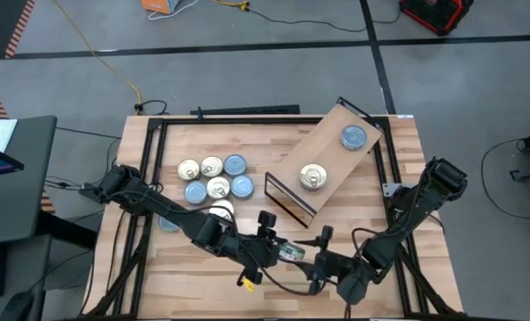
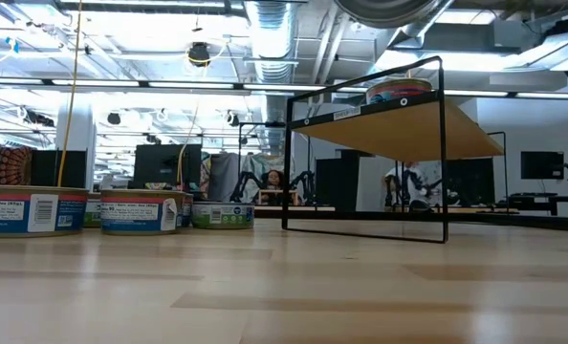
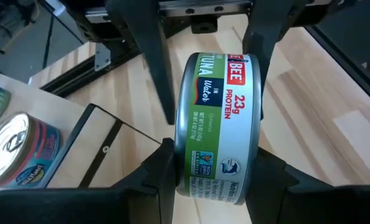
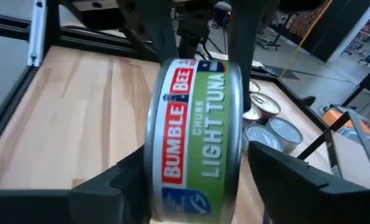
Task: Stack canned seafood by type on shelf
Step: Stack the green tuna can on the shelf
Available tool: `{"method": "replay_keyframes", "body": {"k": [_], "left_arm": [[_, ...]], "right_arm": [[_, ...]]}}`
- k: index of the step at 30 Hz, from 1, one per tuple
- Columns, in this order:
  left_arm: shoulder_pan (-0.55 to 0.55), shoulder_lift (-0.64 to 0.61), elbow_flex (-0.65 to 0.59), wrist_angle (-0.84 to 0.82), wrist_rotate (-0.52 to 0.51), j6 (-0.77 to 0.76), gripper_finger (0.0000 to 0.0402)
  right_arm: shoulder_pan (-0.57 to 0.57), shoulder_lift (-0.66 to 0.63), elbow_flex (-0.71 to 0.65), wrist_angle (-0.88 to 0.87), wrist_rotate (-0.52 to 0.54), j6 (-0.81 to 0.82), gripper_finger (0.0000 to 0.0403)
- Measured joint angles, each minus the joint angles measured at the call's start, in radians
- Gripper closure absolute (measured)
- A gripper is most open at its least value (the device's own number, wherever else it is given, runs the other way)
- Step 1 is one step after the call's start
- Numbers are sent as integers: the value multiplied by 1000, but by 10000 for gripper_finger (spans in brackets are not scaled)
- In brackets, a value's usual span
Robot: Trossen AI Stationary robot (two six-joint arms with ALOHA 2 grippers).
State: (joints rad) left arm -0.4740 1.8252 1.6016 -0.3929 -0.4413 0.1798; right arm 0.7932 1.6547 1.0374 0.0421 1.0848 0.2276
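Observation:
A green-labelled tuna tin (image 1: pixel 292 252) hangs over the table's near middle, with my left gripper (image 1: pixel 283 250) shut on it from the left. My right gripper (image 1: pixel 306 259) comes in from the right, and its open fingers stand on either side of the same tin (image 4: pixel 194 137). The shelf (image 1: pixel 327 160) stands slantwise at the far right. A gold-lidded tin (image 1: pixel 313 176) and a blue-lidded tin (image 1: pixel 353 137) rest on its board. Several more tins (image 1: pixel 213 178) sit in a cluster on the table at the left. My left gripper pinches the tin's two flat faces (image 3: pixel 184 168) between its fingers (image 3: pixel 151 177), low on the tin. The fingers come from the table's left, slanting somewhat down. The tin stands on edge, its label wall up, lifted clear of the table. My right gripper straddles the tin's flat faces from the opposite side. A gap shows between one finger (image 4: pixel 284 174) and the tin. Whether the other finger (image 4: pixel 119 183) touches it, I cannot tell.
One tin (image 1: pixel 169 223) lies under my left arm and another (image 1: pixel 220 212) beside it. In the low view the shelf (image 2: pixel 399 124) rises on its black frame, with tins (image 2: pixel 131 212) lined up to its left. A black rail frame (image 1: pixel 149 178) borders the tabletop.

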Motion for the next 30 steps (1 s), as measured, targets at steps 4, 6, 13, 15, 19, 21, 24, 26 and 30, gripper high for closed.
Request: {"method": "replay_keyframes", "body": {"k": [4, 6, 13, 15, 19, 21, 24, 26, 30], "left_arm": [[1, 0, 0, 10, -13, -31, 254], [-2, 0, 0, 15, -40, -54, 213], [-15, -1, 0, -14, -173, -50, 89], [-27, -1, 0, -43, -220, -20, 84], [-50, -1, -54, 1, -236, 60, 96], [-56, -1, -107, 50, -221, 102, 107], [-55, -1, -207, 164, -176, 173, 123], [-42, -1, -290, 276, -127, 242, 132], [13, -23, -473, 585, 7, 399, 149]], "right_arm": [[10, 0, 0, -4, -1, 1, 224], [11, -7, -1, -10, -18, 16, 245], [17, -94, -1, -151, -73, 118, 245], [18, -148, -1, -228, -76, 181, 245], [18, -268, -1, -362, -103, 295, 245], [18, -328, -1, -431, -103, 348, 245], [6, -421, -1, -546, -104, 441, 245], [-19, -483, -1, -633, -103, 506, 245], [-99, -603, -1, -821, -109, 627, 238]]}}
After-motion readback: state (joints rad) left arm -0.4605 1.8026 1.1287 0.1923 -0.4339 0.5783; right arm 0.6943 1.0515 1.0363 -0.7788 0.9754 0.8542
